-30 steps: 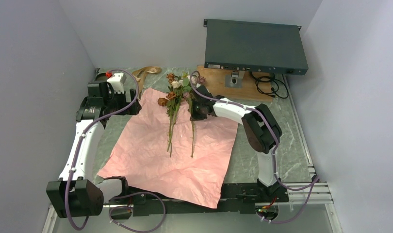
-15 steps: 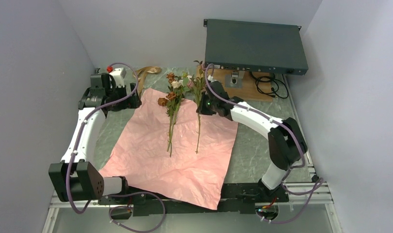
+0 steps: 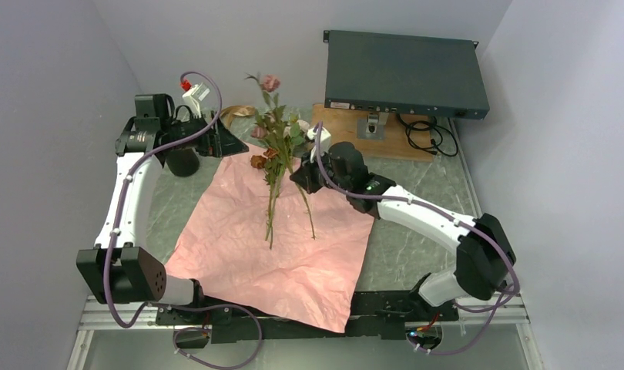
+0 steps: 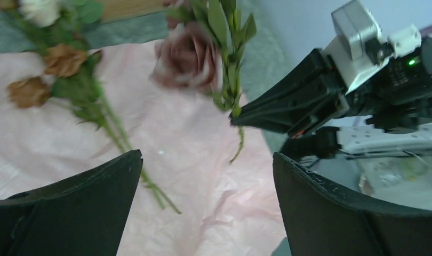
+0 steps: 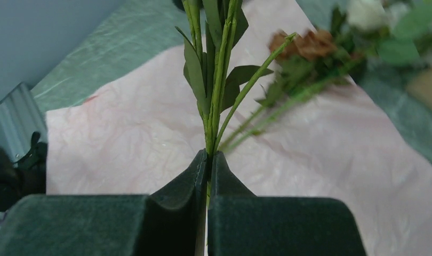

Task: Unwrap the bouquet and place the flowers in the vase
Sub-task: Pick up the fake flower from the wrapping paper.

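Flowers (image 3: 272,166): most lay on the pink paper (image 3: 239,247) at mid-table, with one rose (image 3: 270,82) held up above them. To seat that rose well, its stem should be kept upright and its cut end steered squarely over the narrow mouth of the vase (image 3: 184,163) before release. The right gripper (image 5: 208,160) was clamped tight on the rose's stem, and the left gripper (image 4: 206,160) hung wide apart and empty near the vase.

grey rack box (image 3: 405,73), back rt | wood board (image 3: 341,137) under it | blk cable (image 3: 426,132) at board end | marbled tbl (image 3: 405,250)
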Motion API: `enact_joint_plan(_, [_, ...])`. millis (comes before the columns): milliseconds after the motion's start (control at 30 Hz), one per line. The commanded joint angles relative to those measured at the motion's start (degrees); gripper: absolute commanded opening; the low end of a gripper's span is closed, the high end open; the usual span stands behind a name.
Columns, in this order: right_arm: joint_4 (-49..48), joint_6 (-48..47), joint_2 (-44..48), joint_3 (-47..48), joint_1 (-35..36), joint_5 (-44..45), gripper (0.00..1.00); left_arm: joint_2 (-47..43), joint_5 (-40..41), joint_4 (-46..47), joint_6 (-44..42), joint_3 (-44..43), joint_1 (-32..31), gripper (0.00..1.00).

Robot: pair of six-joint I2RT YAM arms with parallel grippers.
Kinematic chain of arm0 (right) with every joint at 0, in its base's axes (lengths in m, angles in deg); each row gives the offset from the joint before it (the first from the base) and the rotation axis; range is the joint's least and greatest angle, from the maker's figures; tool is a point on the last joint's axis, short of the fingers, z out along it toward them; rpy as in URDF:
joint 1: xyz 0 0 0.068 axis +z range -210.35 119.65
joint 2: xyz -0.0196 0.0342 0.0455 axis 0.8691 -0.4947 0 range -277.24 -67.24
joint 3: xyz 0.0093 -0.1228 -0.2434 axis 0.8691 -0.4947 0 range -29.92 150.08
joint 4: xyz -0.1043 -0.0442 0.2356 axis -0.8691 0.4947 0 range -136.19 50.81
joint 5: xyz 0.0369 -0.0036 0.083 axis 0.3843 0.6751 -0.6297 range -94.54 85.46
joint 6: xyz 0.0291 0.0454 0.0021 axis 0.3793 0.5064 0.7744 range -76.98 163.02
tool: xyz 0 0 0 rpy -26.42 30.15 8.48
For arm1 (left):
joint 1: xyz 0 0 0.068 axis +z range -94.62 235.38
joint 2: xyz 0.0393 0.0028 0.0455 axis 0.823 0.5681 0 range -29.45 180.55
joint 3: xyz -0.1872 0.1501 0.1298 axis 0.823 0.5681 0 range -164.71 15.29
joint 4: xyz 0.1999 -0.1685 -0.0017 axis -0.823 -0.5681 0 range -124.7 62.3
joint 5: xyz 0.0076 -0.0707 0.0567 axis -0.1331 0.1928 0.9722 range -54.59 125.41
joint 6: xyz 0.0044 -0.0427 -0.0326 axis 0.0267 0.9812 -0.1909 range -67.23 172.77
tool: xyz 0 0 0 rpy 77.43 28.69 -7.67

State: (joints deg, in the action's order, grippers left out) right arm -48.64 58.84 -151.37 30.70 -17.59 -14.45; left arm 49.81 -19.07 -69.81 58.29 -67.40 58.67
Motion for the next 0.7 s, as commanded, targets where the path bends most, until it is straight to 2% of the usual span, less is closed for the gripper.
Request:
enact_joint_plan(0, [-8.5, -8.1, 3.9, 1.1, 3.9, -0.5, 0.0, -1.3, -16.9, 7.8, 6.6, -0.4, 0.1, 0.98])
enact_joint_plan(100, [-6.9, -8.8, 3.6, 3.6, 5.9, 7.2, 0.0, -5.0, -17.1, 21.1, 16.9, 4.4, 0.2, 0.93])
enact_joint_plan(200, [-3.6, -6.8, 2.0, 6.9, 6.4, 14.8, 0.0, -7.0, -11.8, 20.2, 17.3, 5.1, 0.3, 0.86])
enact_joint_plan(267, [-2.6, -6.8, 1.2, 7.9, 7.1, 15.3, 0.0, -8.3, -7.0, 20.3, 17.6, 6.7, 0.3, 0.83])
enact_joint_plan(300, [-2.5, -7.0, 0.9, 8.1, 7.5, 15.0, 0.0, -9.0, -6.2, 23.7, 19.1, 8.4, 0.3, 0.82])
enact_joint_plan(367, [-3.4, -7.6, 0.6, 8.2, 8.3, 14.5, 0.0, -9.8, -7.2, 31.6, 23.5, 12.3, 0.1, 0.81])
enact_joint_plan(533, [-2.3, -6.7, -1.0, 11.7, 9.4, 17.1, 0.0, -9.8, -9.1, 44.8, 29.7, 17.2, -1.6, 0.76])
enact_joint_plan(667, [-2.4, -6.4, -1.5, 13.2, 10.8, 19.1, 0.0, -9.7, -5.8, 45.8, 29.2, 16.8, -4.1, 0.77])
